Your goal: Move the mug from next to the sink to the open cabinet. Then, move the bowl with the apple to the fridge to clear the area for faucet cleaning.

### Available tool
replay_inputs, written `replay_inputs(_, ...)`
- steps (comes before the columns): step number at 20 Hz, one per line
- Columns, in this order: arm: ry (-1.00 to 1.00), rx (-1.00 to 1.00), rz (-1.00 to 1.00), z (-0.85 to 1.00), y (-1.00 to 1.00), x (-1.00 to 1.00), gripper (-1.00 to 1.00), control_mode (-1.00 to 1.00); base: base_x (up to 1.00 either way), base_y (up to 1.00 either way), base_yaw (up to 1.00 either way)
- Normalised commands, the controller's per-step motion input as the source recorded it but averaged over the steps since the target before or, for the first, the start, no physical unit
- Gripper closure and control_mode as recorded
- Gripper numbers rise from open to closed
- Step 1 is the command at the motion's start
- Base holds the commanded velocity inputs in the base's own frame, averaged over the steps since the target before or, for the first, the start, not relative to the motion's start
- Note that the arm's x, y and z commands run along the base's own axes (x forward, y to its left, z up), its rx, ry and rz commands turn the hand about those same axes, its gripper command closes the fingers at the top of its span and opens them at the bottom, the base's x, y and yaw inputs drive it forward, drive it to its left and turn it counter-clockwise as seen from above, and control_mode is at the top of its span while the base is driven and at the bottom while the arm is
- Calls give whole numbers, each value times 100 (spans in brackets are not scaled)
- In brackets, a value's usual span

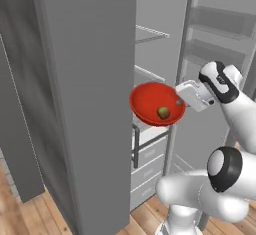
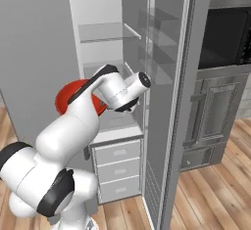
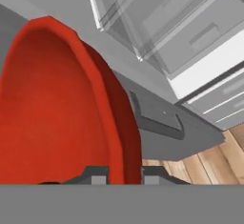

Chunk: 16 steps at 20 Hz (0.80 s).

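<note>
While it hangs in the air: the bowl (image 1: 156,104) is up off everything, right at the open front of the fridge (image 1: 155,54).
Bowl: red, wide and shallow, tipped a little, so its open side faces the left base view.
Apple: the apple (image 1: 163,112) sits low inside the bowl, near the bottom of the tipped side.
Which way to go: the fridge inside lies just past the bowl, away from the robot. A white ledge (image 1: 150,134) over the drawers (image 1: 150,161) is right below and behind it.
Shelves: glass shelves (image 1: 150,31) are higher up, above the bowl.
Door: the fridge door (image 2: 166,102) is swung open on the robot's right, close beside the arm.
Fingers: in the hand view, one of the fingers (image 3: 99,176) is on the inside of the red rim (image 3: 116,137) and the other is on the outside. They are nearly closed and pinch the rim tight.
Gripper: the gripper (image 1: 181,100) holds the bowl at its right edge in the left base view.
My guess: the bowl needs to go forward and down onto the ledge, kept level so the apple does not roll out.
Mug: I cannot see it from this spot.
</note>
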Motion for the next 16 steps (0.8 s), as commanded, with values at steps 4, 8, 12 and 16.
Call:
replay_inputs(4,0,0,0,0,0,0,100,100,31,0,-1)
replay_inputs(8,0,0,0,0,0,0,100,100,62,0,-8)
replay_inputs(12,0,0,0,0,0,0,100,100,52,0,-10)
replay_inputs(16,0,3,-23,0,-30,14,100,-100,0,0,0)
